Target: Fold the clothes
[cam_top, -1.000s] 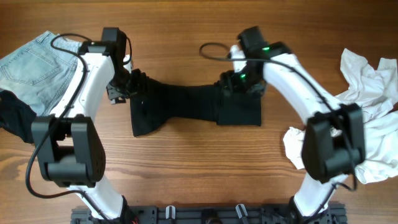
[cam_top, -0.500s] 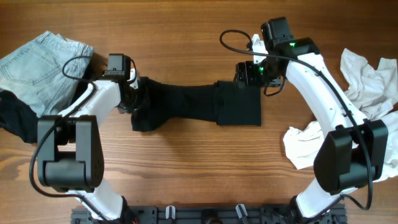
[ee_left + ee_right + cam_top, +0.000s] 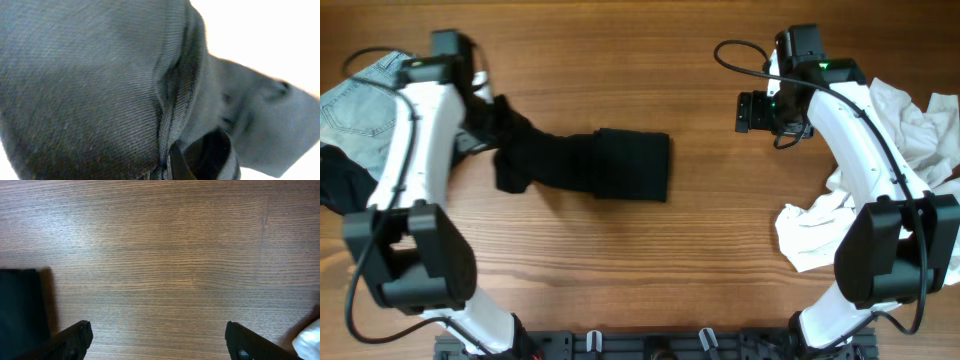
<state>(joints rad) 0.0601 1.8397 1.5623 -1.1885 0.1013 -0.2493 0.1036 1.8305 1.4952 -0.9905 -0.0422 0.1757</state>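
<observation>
Left end effector (image 3: 488,112) clamped on black garment (image 3: 610,166); right end effector (image 3: 158,339) wide apart, empty, over table (image 3: 165,255).

This reads to me as a robotics lab bench: a plain wood-grain table (image 3: 620,60) seen from a fixed camera overhead, with my white-and-black left arm (image 3: 415,140) and right arm (image 3: 865,140) rising from a black rail (image 3: 650,345) along the near edge, well behind both hands. A loose cable (image 3: 740,47) loops off the right arm and a green status light (image 3: 823,68) glows just behind the right gripper (image 3: 747,112). Laundry sits in heaps: black garment (image 3: 610,165) at the left gripper (image 3: 488,118), jeans (image 3: 350,110) outboard of that hand, white clothes (image 3: 920,130) outboard of the right one
</observation>
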